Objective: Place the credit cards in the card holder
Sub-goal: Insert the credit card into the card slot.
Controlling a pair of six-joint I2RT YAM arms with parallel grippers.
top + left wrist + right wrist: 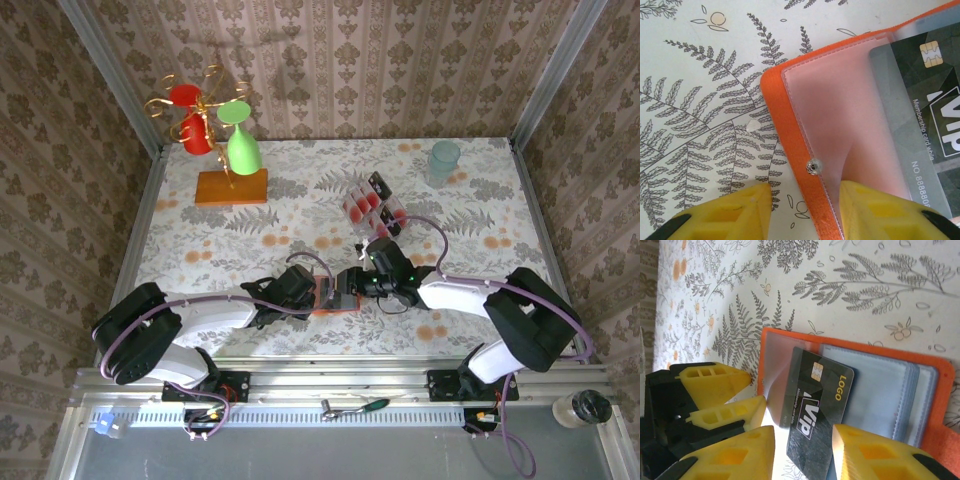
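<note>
Black plastic VIP card [815,405] seemed stiff, slick: grip free end. Right end effector [802,429] spread; left end effector [805,187] parted astride orange folding card holder [781,115].

Credit card [920,100] and card holder [785,125] partly beyond the left wrist view's edge.

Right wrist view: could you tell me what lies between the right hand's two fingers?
In that view, the black VIP card lies between the fingers of the right hand, its far end over the open card holder.
</note>
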